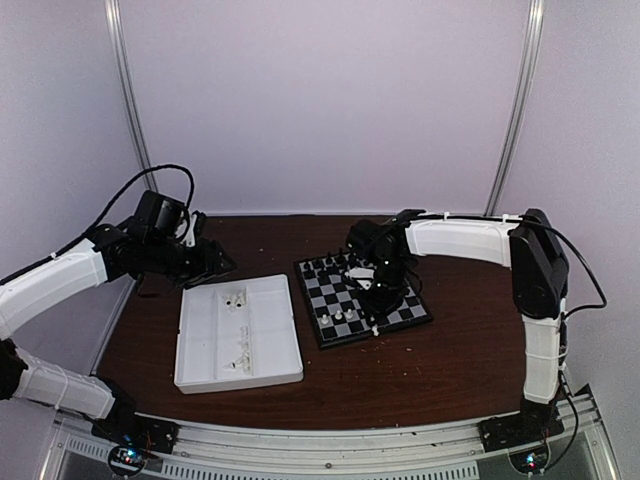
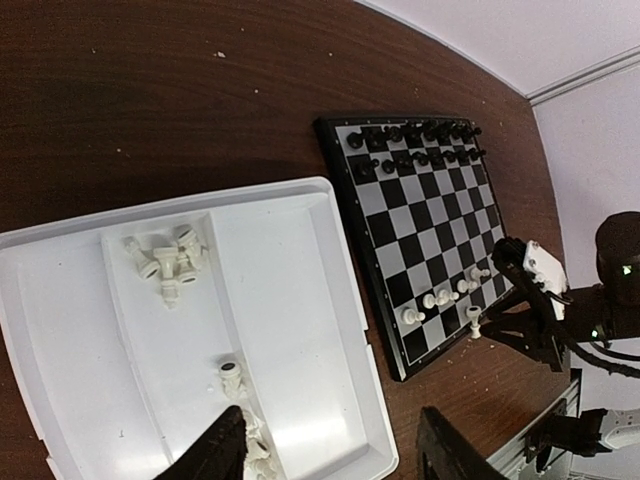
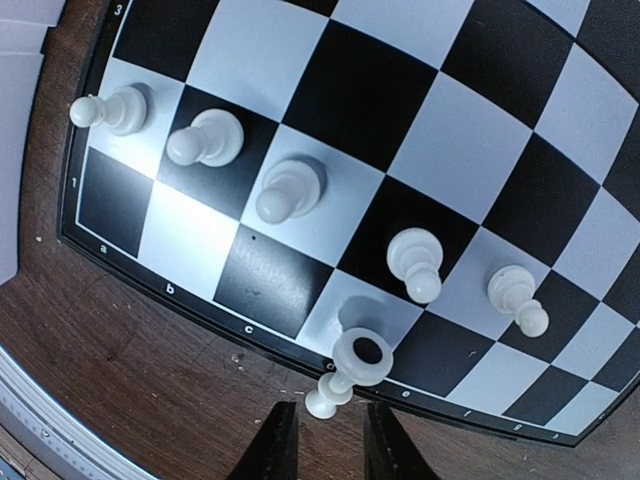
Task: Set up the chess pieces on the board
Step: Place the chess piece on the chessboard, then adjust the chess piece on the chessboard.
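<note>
One piece [image 3: 352,372] lies toppled on the board's [image 3: 345,95] rim before the barely spread right tool [image 3: 325,440], needing righting; the left tool [image 2: 330,435] hovers spread over the tray [image 2: 290,300].

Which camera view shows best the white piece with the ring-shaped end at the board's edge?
The right wrist view: the ring-ended piece is large beside the board rim. The left wrist view shows it tiny; the top view gives only a white speck.

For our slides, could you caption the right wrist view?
Five white pawns on the board; another white piece at its edge by the right gripper.
</note>
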Motion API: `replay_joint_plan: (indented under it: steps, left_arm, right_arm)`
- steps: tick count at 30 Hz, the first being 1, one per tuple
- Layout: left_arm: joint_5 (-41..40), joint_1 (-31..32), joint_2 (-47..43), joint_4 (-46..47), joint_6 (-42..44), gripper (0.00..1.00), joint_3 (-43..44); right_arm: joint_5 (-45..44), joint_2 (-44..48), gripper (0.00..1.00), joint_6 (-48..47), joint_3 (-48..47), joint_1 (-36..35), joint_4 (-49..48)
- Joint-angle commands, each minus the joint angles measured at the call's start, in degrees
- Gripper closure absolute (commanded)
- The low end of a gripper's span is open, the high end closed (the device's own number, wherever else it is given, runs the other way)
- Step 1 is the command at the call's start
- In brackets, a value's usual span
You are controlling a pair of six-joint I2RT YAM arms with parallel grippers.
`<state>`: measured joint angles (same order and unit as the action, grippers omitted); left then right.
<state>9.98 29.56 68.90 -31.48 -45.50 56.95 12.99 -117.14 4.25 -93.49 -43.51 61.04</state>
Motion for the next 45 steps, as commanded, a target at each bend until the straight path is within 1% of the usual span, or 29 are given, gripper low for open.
replay_joint_plan:
  steps: [1,6,12,20,24,29,33,36,40,45]
  left_arm:
    - [0.58,-0.47,0.44,0.57,0.91,0.42,1.76]
    - [0.69,-0.47,0.58,0.63,0.92,0.41,1.81]
    - [1.56,-0.47,1.06,0.72,0.94,0.41,2.11]
    - [1.52,-0.47,0.88,0.72,0.95,0.41,2.03]
    - [1.63,-0.47,0.80,0.72,0.94,0.41,2.03]
    - [2.16,-0.47,0.96,0.98,1.07,0.41,2.11]
    - [4.23,-0.43,0.97,1.80,2.33,0.41,2.36]
    - [6.47,0.21,0.74,3.95,4.75,0.42,2.12]
    - [8.36,3.53,1.08,8.40,11.11,0.42,2.03]
    - [8.84,11.16,2.17,17.25,26.79,0.41,0.71]
  right_arm:
    - [-1.51,0.24,0.73,-0.18,0.09,0.15,-0.47]
    - [-1.82,2.26,0.71,0.99,3.35,0.09,-3.09]
    - [-2.09,2.31,0.69,2.25,5.56,0.09,-4.76]
    - [-1.74,1.76,0.71,2.60,6.39,0.09,-6.17]
    - [-1.71,1.64,0.76,2.43,6.45,0.10,-6.03]
    - [-1.95,2.50,0.86,1.92,6.94,0.10,-5.93]
    - [-1.39,4.99,0.87,1.81,7.94,0.09,-6.25]
    - [-0.31,8.46,0.87,1.48,8.77,0.14,-6.78]
    - [3.31,13.49,0.87,0.53,9.35,0.13,-8.54]
    - [13.97,17.35,0.87,0.06,9.46,0.09,-13.39]
